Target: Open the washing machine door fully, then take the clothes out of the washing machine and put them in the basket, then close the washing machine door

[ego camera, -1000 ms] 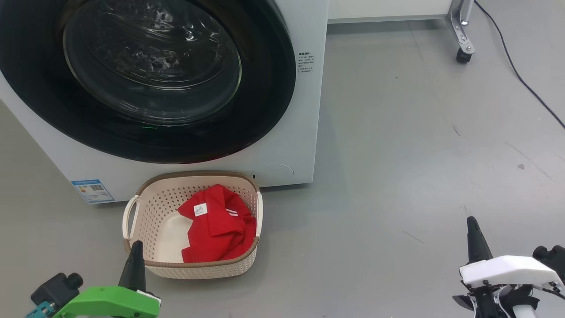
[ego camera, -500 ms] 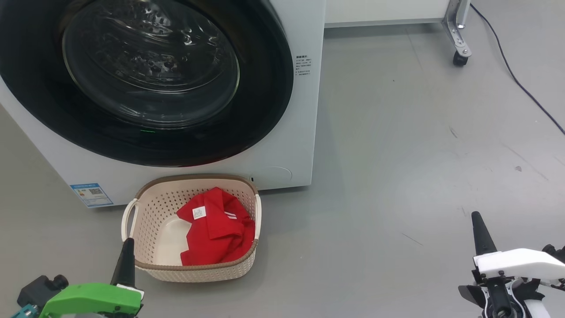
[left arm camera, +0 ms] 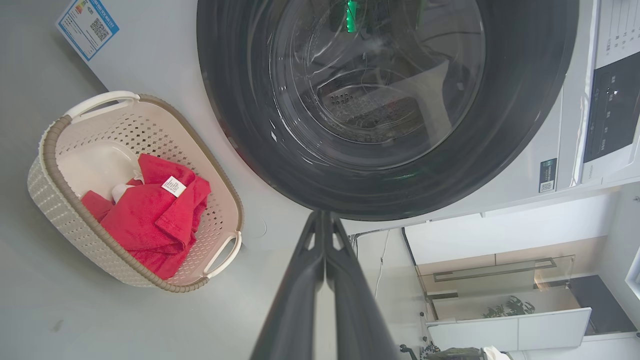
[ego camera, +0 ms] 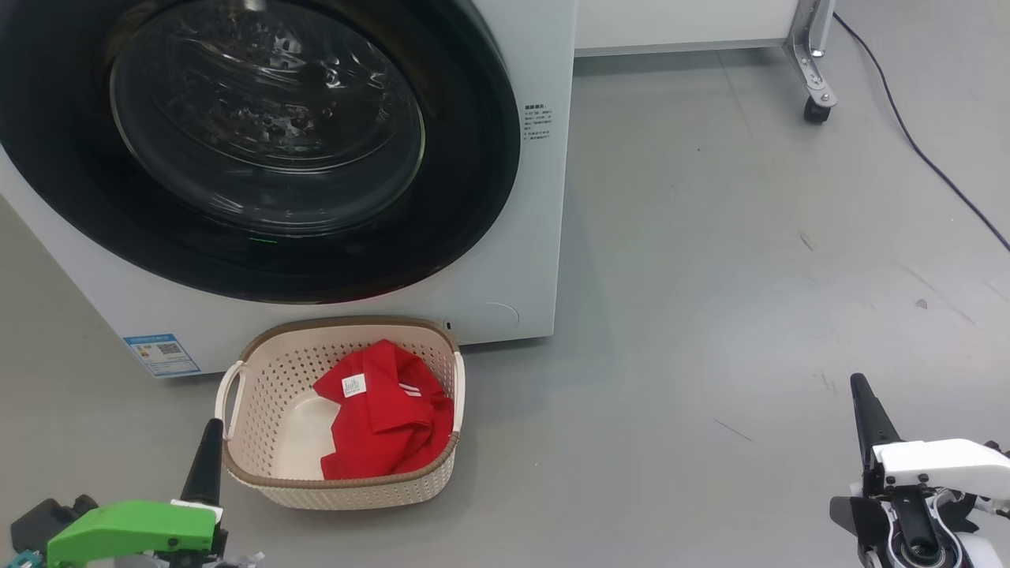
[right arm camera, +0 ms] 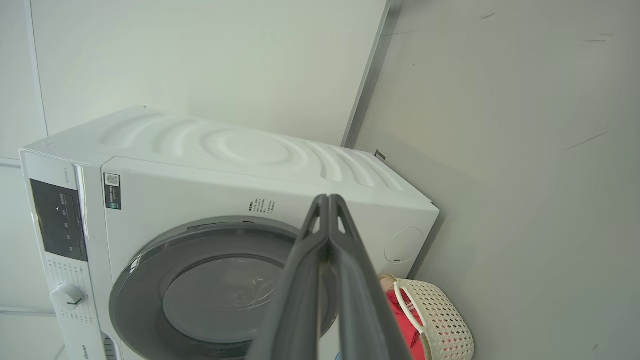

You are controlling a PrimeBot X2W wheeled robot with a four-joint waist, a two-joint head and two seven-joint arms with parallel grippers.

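Head view shows us our left pincer (ego camera: 211,432) and right pincer (ego camera: 862,398) both pressed shut and empty, the left just short of the basket's (ego camera: 339,483) near left corner on the floor (ego camera: 710,315), the red shirt (ego camera: 379,426) heaped inside, and the washing machine door (ego camera: 260,150) closed beyond, nearer our left arm.

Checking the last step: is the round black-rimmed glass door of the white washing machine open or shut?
Shut. The round black-rimmed glass door sits flush against the white washing machine; no gap shows.
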